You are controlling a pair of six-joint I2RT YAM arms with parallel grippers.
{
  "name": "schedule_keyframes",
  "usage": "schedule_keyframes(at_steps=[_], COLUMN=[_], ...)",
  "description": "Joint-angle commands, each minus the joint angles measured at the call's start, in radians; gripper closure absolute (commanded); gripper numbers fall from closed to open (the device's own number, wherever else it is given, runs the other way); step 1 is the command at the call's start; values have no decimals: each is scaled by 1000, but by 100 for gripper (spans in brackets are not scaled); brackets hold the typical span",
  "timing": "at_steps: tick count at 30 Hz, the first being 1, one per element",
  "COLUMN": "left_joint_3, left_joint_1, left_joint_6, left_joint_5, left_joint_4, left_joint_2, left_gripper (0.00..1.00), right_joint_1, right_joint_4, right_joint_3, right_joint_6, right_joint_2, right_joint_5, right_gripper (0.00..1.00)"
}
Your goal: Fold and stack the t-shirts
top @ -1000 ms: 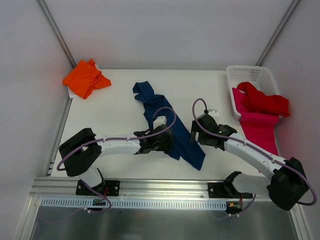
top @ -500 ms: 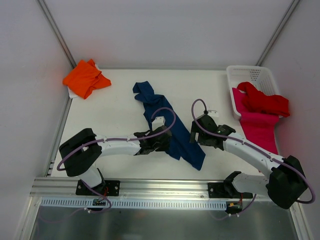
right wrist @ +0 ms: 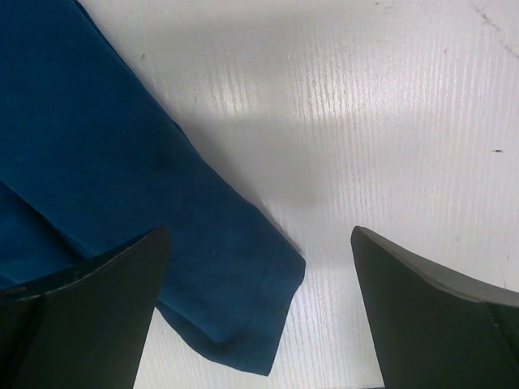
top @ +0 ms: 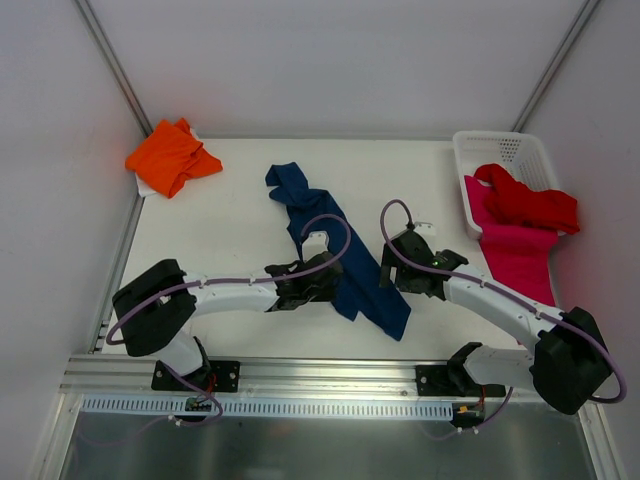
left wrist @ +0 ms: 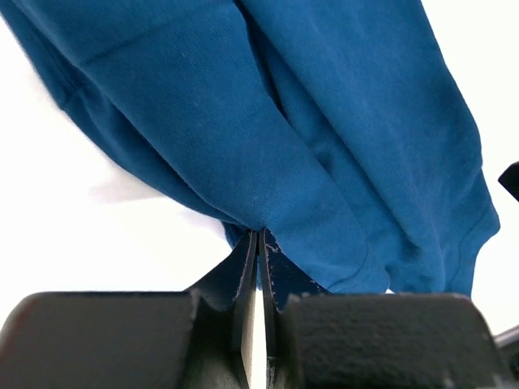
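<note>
The navy blue t-shirt point(top: 300, 195) lies crumpled in a long diagonal strip across the middle of the table. My left gripper point(top: 335, 285) is at its lower left edge; in the left wrist view the left gripper point(left wrist: 259, 239) is shut on a pinch of the navy cloth point(left wrist: 324, 121). My right gripper point(top: 392, 262) hovers at the shirt's right edge. In the right wrist view it point(right wrist: 259, 235) is open, with a corner of the navy shirt point(right wrist: 122, 162) lying between its fingers. The orange t-shirt point(top: 170, 157) lies at the back left.
A white mesh basket point(top: 500, 150) stands at the back right. The red t-shirt point(top: 530, 205) hangs over its rim, and the magenta-pink one point(top: 515, 255) spills from it onto the table. Grey walls close in the table on three sides.
The left gripper has gone from open to shut on the navy shirt's edge. The right gripper has not moved and stays open.
</note>
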Motion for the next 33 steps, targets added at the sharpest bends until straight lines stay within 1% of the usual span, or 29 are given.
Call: schedule_keyframes(at_steps=[1,8,10,15,18,22,27,28,29,31,33], left_joint_3=[34,166,210,247,292,367,456,467,477,508,517], left_joint_1=[-11,-11,-11,-10,-10,-10,-7,4,13,48,101], left_joint_6=[48,221,256,316,362,483,627,681,703,736,737], left_joint_5=[-89,-181,-191,-222,-231,-251,-325,-336,-343,-307,-256], left_joint_4=[-41,-113,-123,-139,-150,-158,-170,-173,-173,-181,-195], left_joint_2=[-68,-200,-238,-323,-353,-370,-381,-383,-386,-389,-390], left_gripper=[100,100,100,100,100,100,100,100,100,100,100], right_joint_1=[1,1,2,2,1,1,7,16,22,51,82], right_joint_4=[10,14,18,21,24,28,8,1,-7,-44,-79], right_joint_3=[-12,-19,-18,-18,-15,-12,-2,2,5,19,54], right_joint_6=[14,17,17,17,15,15,20,23,27,43,56], right_joint_2=[1,2,5,8,19,24,-4,-14,-25,-65,-108], right_joint_5=[17,18,15,15,12,0,-17,-20,-20,-20,-19], right_gripper=[1,0,1,1,1,1,1,0,1,0,0])
